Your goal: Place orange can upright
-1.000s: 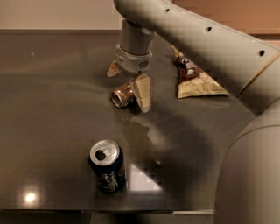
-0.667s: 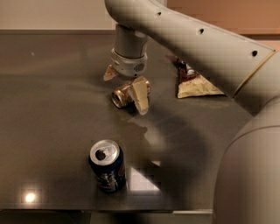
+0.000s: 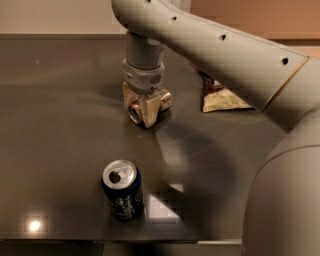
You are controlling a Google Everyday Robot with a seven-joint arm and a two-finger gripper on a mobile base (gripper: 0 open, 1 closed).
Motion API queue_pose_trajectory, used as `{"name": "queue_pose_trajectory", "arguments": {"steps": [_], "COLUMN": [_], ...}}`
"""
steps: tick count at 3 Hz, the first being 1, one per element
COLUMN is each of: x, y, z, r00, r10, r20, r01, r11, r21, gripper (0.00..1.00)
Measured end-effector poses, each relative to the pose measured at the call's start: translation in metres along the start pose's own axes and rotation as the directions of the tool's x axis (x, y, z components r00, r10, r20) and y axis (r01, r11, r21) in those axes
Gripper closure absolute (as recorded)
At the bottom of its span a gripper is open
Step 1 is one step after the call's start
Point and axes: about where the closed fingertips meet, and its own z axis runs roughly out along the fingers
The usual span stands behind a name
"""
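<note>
gripper [image 3: 141, 106] low over tipped, half-hidden orange can [image 3: 164, 99]

A big, dark, shiny table [image 3: 60, 100] stands here. A small spot of light [image 3: 34, 226] glows near its front edge. Behind it is a pale wall [image 3: 50, 15]. The gripper [image 3: 141, 111] is low over the table's back part.

Dark table [image 3: 60, 100] bears the orange can [image 3: 163, 99] sideways at the tool [image 3: 142, 112], an upright blue can [image 3: 122, 192], a packet [image 3: 222, 100].
</note>
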Motion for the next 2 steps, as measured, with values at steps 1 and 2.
{"name": "queue_pose_trajectory", "arguments": {"steps": [1,2], "x": [0.003,-0.004], "y": [0.0,0.002], "z": [-0.004,-0.026], "r00": [1.0,0.999], "r10": [0.004,0.034], "r20": [-0.01,0.034], "r01": [-0.004,-0.036], "r11": [0.9999,0.9974], "r21": [0.011,0.062], "gripper": [0.63,0.87]}}
